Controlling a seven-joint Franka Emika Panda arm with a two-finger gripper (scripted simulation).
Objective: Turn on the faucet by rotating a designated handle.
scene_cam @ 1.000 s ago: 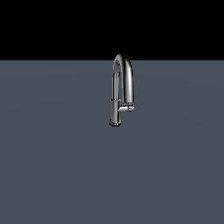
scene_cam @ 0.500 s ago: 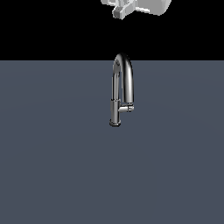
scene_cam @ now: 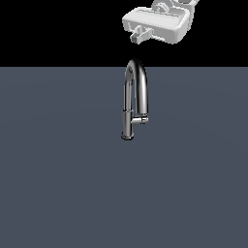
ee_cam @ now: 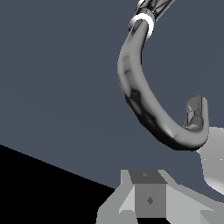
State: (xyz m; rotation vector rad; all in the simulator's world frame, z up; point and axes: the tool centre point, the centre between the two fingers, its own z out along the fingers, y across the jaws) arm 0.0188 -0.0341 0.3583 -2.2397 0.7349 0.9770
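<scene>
Faucet (scene_cam: 134,99) below the gripper (scene_cam: 140,35), apart from it, with a clear gap of black background between fingertip and the top of the arch. Gripper high at the exterior view's top, white body tilted, one grey finger (scene_cam: 139,34) seen pointing down and toward the exterior view's left; second finger not made out, so spacing of the fingers impossible to tell. Nothing seen held. In the wrist view, a grey finger block (ee_cam: 148,197) in the foreground, close over the curved spout (ee_cam: 144,92).

Faucet upright on the flat dark grey-blue surface (scene_cam: 58,184), near the middle of the exterior view, its arch rising just above the line where surface meets black. Chrome, inverted-U spout rising from a slim cylindrical body (scene_cam: 127,123) on a small round base (scene_cam: 127,137). Spout's open end hanging down on the exterior view's right side. Handle (scene_cam: 141,118) a short chrome stub, horizontal, jutting from the body toward the exterior view's right, just under the spout's open end. Untouched by the gripper, well below it.
</scene>
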